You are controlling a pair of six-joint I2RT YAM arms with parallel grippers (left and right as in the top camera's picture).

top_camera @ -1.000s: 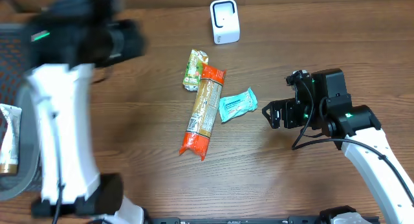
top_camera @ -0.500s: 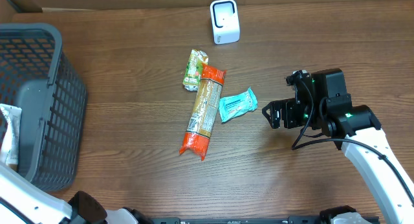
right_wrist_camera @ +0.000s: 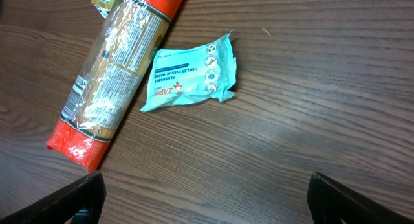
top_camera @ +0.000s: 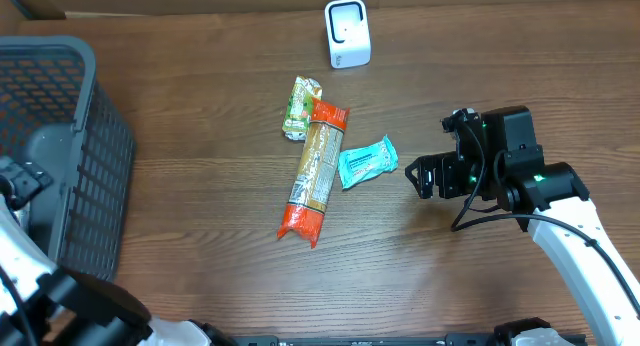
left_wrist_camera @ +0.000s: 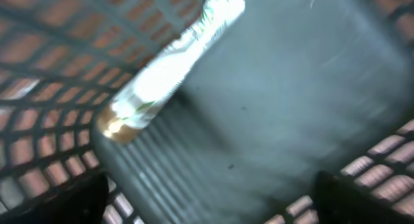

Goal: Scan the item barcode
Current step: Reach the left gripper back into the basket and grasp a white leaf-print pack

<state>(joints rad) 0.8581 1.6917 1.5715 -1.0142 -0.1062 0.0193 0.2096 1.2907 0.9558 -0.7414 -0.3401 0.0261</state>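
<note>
Overhead: the right pincer (top_camera: 420, 176), jaws spread, is hovering with the teal packet (top_camera: 366, 161) just ahead, probably lining up a pickup for the scanner (top_camera: 347, 33).
Left wrist: the left pincer (left_wrist_camera: 207, 201), jaws apart, is hanging over the basket (left_wrist_camera: 291, 88), with a white packet (left_wrist_camera: 168, 68) lying loose ahead-left.
Right wrist: the teal packet is sitting ahead, untouched.

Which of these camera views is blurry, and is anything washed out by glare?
Left wrist view: smeared throughout, the basket mesh soft, the white packet blown out to a bright glow. Right wrist view: sharp, print on the teal packet legible, faint sheen on the table. Overhead view: even light, crisp, no harsh glare on the long orange pack.
</note>
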